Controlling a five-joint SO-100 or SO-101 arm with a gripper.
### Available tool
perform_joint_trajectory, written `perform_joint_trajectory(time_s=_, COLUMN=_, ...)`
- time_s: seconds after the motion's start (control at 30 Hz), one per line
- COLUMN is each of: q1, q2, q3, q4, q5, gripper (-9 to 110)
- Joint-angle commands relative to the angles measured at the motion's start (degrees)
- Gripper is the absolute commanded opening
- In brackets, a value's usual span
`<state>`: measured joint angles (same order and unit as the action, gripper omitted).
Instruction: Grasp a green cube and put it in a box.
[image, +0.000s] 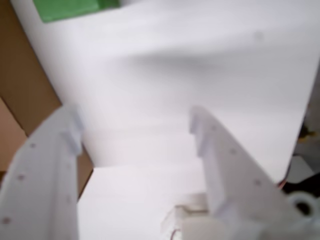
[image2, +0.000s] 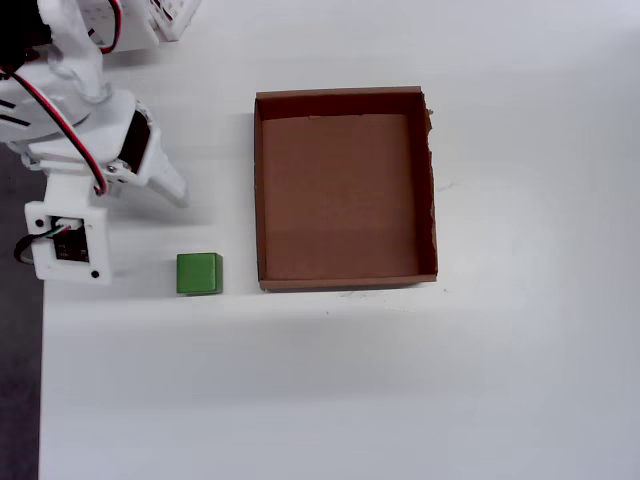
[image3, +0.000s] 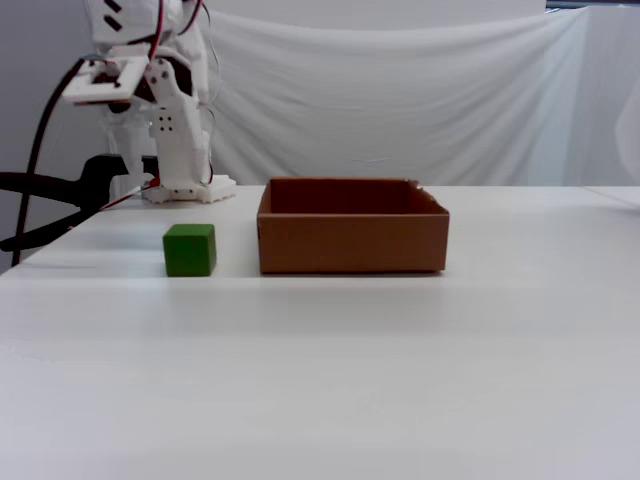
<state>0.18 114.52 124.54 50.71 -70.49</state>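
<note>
The green cube (image2: 199, 273) rests on the white table just left of the box's near corner, and it also shows in the fixed view (image3: 189, 249) and at the top left edge of the wrist view (image: 70, 7). The box (image2: 345, 190) is a brown cardboard tray with nothing inside; its front wall (image3: 350, 245) faces the fixed camera and one wall (image: 22, 85) fills the left of the wrist view. My gripper (image: 135, 120) is open with only bare table between its white fingers. It hangs above the table, up and left of the cube in the overhead view (image2: 165, 185) and behind the cube in the fixed view (image3: 180, 170).
The arm's white base (image3: 190, 190) stands at the back left of the table, with red and black wires running along the arm (image2: 70, 120). A black clamp (image3: 60, 200) juts in from the left. The table's left edge (image2: 40, 380) runs close to the arm.
</note>
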Motion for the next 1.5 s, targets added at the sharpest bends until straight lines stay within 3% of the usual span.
perform_joint_trajectory(time_s=0.0, q1=-1.4, q2=-6.6, q3=-8.4, q4=1.0, q5=-0.9, gripper=27)
perform_joint_trajectory(time_s=0.3, q1=-4.4, q2=-13.8, q3=-12.1, q4=-4.5, q5=-0.9, gripper=27)
perform_joint_trajectory(time_s=1.47, q1=-7.2, q2=-32.4, q3=-22.9, q4=-7.9, q5=-1.1, gripper=26)
